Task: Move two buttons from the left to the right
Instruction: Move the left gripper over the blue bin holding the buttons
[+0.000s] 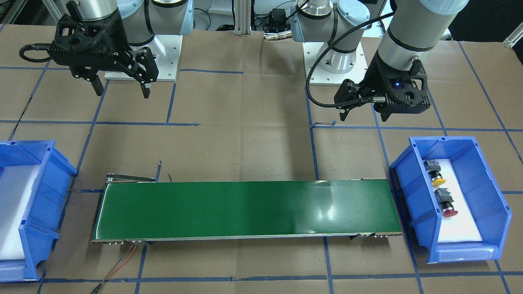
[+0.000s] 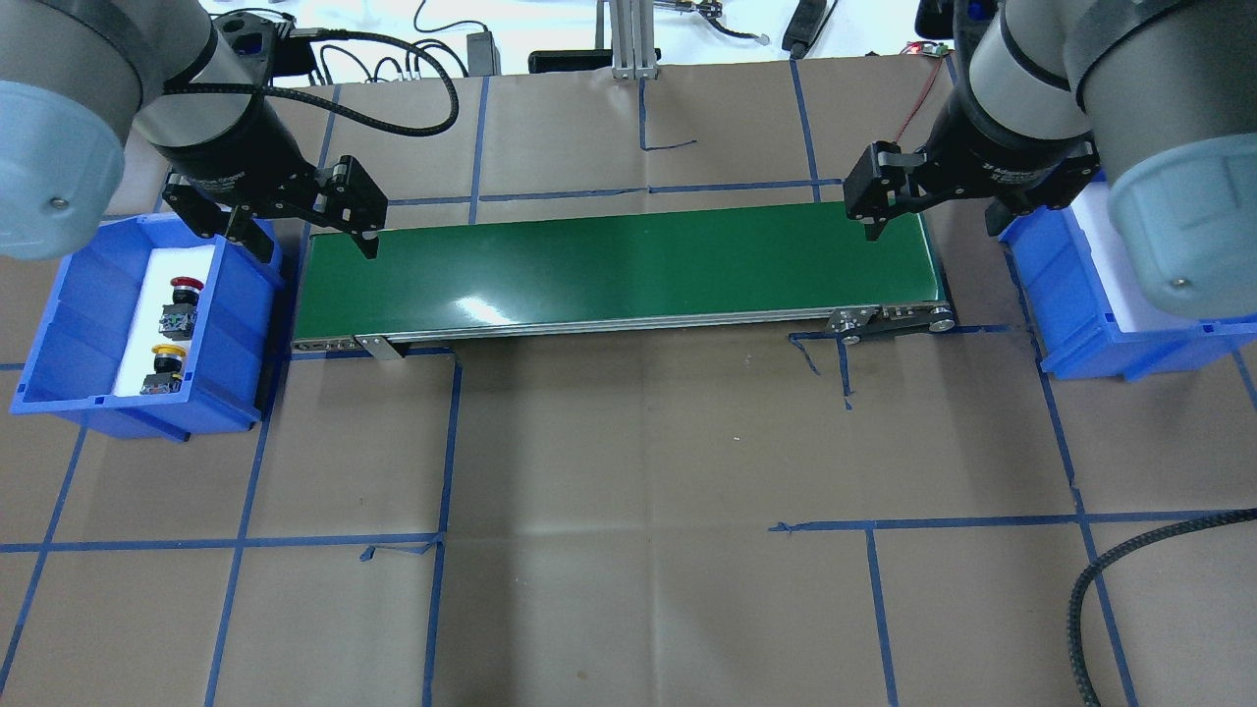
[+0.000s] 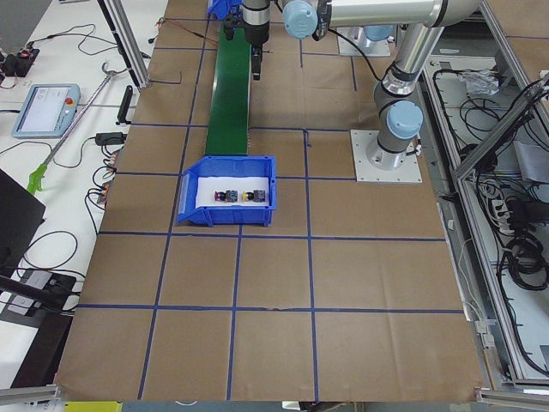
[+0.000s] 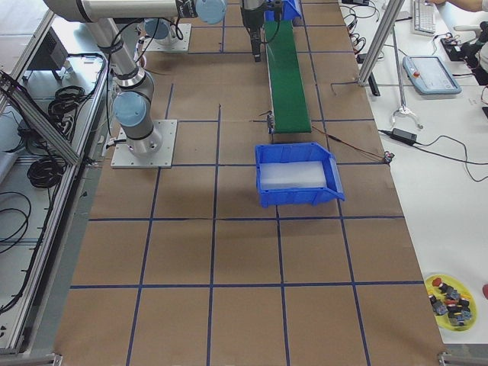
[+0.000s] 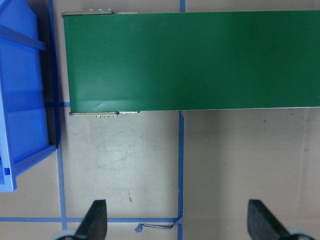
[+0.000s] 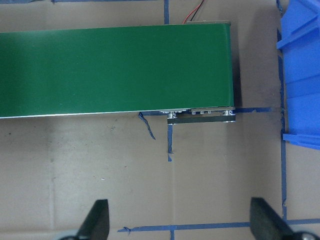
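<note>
Two buttons [image 2: 180,316], left bin [image 2: 59,324] | green conveyor [image 2: 628,275] | brown-paper table [image 2: 638,471], blue tape [image 2: 245,541]

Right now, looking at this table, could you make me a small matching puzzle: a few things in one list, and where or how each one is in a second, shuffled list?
Things:
1. yellow button
2. red button
3. green belt
4. left gripper

Places or states:
A. between the left bin and the right bin
B. open, holding nothing
C. in the left bin, at the end nearer the robot
D. in the left bin, near the middle

Pairs: 1-C, 2-D, 3-A, 4-B
</note>
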`<action>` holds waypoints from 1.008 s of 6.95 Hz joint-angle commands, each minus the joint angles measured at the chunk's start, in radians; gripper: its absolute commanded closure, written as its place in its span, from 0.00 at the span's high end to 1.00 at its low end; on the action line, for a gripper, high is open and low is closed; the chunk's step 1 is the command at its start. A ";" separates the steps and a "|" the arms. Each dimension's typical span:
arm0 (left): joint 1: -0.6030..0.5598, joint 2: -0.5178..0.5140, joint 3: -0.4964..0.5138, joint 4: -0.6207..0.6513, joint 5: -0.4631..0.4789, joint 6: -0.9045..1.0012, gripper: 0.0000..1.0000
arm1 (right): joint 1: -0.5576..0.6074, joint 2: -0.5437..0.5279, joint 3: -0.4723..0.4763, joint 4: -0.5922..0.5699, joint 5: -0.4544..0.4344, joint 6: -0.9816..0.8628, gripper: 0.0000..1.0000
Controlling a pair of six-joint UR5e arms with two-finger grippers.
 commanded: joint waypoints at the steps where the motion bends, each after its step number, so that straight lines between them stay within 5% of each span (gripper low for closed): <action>1: -0.001 0.000 0.000 0.000 0.000 0.000 1.00 | 0.000 0.001 -0.002 -0.001 0.000 0.000 1.00; 7: 0.006 0.000 -0.002 0.000 0.002 0.002 1.00 | -0.003 0.003 -0.014 -0.003 -0.002 0.000 1.00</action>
